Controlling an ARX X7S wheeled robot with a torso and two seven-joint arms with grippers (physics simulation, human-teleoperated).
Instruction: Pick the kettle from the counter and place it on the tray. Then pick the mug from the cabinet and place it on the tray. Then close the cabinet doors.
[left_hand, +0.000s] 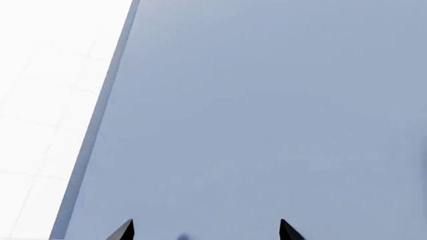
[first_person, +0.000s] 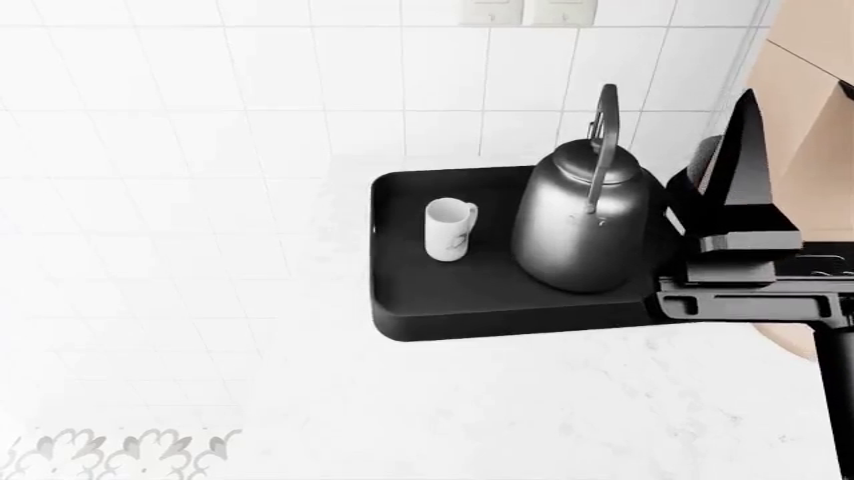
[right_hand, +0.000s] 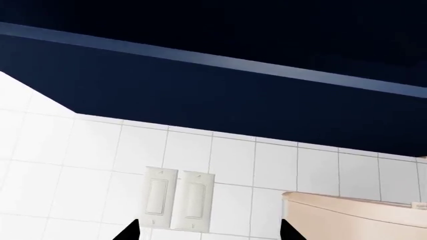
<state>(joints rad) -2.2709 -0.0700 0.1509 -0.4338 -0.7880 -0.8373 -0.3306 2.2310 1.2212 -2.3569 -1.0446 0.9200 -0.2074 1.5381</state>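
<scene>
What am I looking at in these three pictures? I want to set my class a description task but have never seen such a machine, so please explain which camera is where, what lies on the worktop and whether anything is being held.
These are simulator renders of a two-armed robot. The head view looks down from its head onto the white counter. There a dark tray carries a white mug and, beside it, a shiny metal kettle, both upright. The dark shape at that view's right edge is the right gripper, raised beside the tray.

The other two pictures come from cameras near each gripper. The left gripper shows only two dark fingertips, apart, facing a plain blue-grey panel. The right wrist view shows its tips apart too, facing tiled wall, two light switches and a dark blue cabinet above. Neither gripper holds anything.
</scene>
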